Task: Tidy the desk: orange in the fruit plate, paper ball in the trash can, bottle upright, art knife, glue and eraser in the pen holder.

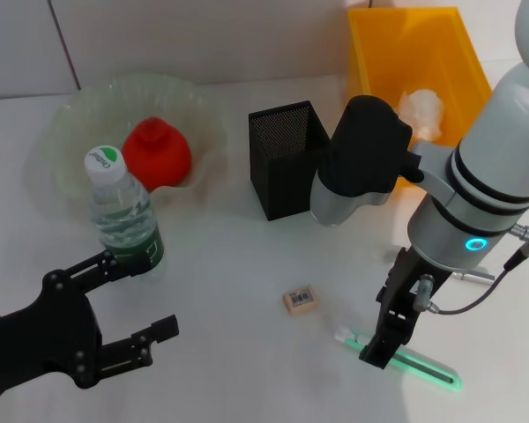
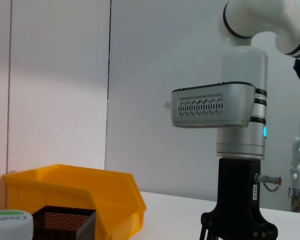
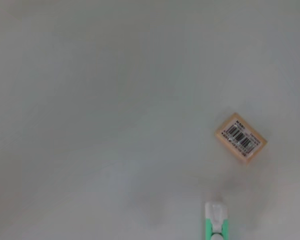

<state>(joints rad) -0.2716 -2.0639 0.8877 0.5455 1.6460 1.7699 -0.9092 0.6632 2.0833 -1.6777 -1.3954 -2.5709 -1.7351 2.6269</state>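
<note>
Nearest, the left gripper (image 1: 137,304) hangs low over the front-left of the white bench (image 1: 238,264), its black jaws spread apart and holding nothing; one finger reaches toward the base of the water bottle (image 1: 123,209). On the front-right side, the right gripper (image 1: 390,339) points straight down over the green-and-white art knife (image 1: 406,357), which lies flat on the bench. Its fingers sit right at the knife's body, but whether the jaws are apart or closed on it I cannot tell. In the right wrist view the knife's white-and-green tip (image 3: 216,220) shows at the frame's edge. Just beside the knife, toward the middle of the bench, lies the small tan eraser (image 1: 301,300) with a barcode label on top, apart from both grippers.

Farther back, the water bottle stands upright with its green-and-white cap on. Behind it, the orange (image 1: 157,152) rests inside the clear fruit plate (image 1: 70,132). To the right of the plate stands the black mesh pen holder (image 1: 282,159). At the far right sits the yellow trash can (image 1: 414,53), with the white paper ball (image 1: 421,110) inside it.
</note>
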